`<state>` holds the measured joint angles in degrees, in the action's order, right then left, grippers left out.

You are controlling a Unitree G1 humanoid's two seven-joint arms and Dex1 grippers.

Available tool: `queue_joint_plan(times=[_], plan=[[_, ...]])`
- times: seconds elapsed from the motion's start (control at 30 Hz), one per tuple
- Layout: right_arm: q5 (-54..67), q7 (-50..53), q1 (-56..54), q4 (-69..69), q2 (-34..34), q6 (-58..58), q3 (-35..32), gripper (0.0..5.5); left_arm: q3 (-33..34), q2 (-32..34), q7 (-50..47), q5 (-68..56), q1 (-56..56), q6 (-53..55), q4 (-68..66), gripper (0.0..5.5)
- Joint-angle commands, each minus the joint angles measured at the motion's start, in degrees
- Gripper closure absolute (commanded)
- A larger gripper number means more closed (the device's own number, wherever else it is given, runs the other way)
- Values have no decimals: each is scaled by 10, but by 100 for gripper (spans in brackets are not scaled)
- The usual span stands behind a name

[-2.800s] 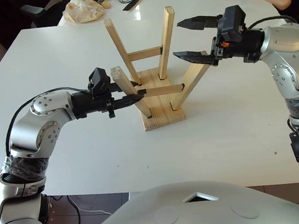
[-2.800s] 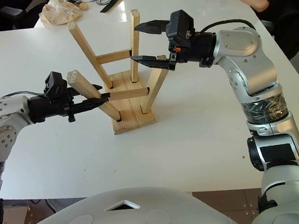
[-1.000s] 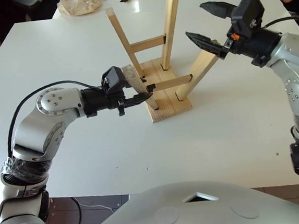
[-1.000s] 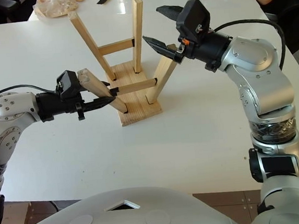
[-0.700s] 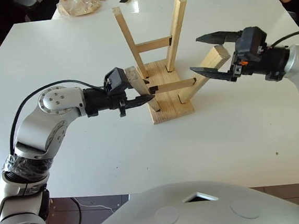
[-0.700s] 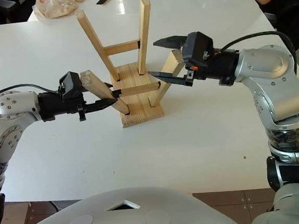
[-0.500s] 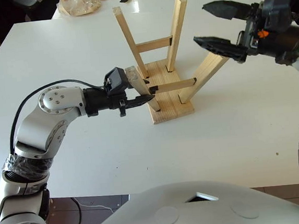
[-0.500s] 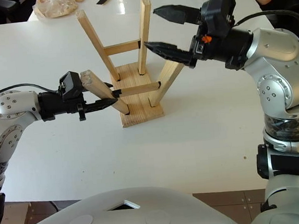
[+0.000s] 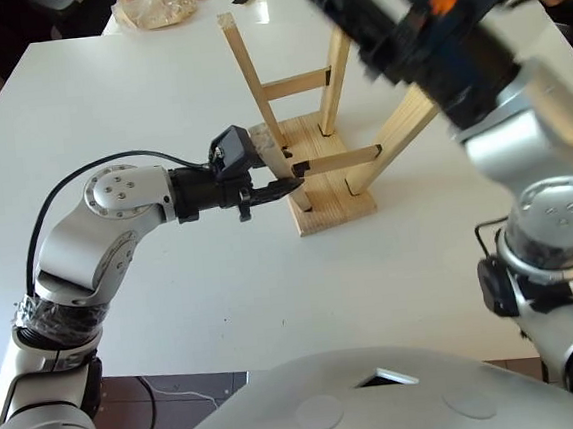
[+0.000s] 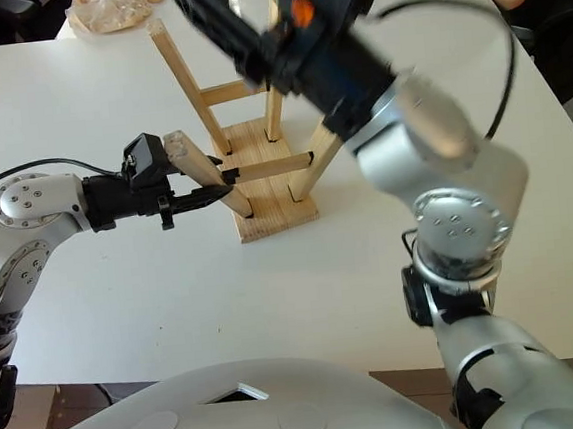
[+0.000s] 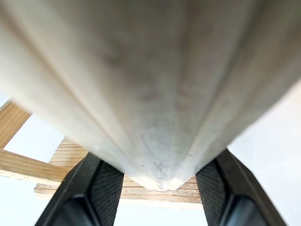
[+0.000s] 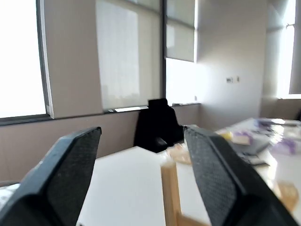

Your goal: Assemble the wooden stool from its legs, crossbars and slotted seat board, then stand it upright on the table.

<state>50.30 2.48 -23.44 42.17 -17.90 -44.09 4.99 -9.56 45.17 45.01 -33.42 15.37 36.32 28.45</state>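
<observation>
Four legs were already slotted into the seat board (image 9: 341, 210), the stool (image 9: 322, 161) upside down on the table (image 9: 107, 110). The left gripper (image 9: 286, 182) stayed clamped on the near leg (image 11: 150, 70). The right gripper (image 12: 141, 132) had swung up and away, wide open and empty. Only the flip was left, I reckon.

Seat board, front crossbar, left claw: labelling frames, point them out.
seat board (image 9: 331, 206), left eye view, bare top face.
front crossbar (image 9: 340, 159), left eye view, mid-span.
left claw (image 9: 286, 182), left eye view, between tips gripping leg (image 11: 150, 94).
</observation>
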Motion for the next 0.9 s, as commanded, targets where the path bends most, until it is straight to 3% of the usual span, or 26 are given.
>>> queue_joint_plan(times=[0.03,0.3,0.53,0.63,0.77,0.9], plan=[[-74,-10,79,-8,-5,15,54,228,-16,6,-25,33,-14,43,4,346],[-262,-61,195,-155,-34,70,188,228,-35,5,-33,55,-16,35,3,346],[-277,-138,178,-125,-40,76,185,228,-38,7,-32,66,-17,28,-4,346],[-198,-180,129,-84,-15,79,127,228,-40,8,-33,69,-24,24,-10,346],[-1,-162,9,-62,27,78,-40,228,-39,7,-31,74,-30,17,-29,346],[44,-135,-89,-173,-48,98,-212,228,-38,10,-30,80,-35,6,-49,346]])
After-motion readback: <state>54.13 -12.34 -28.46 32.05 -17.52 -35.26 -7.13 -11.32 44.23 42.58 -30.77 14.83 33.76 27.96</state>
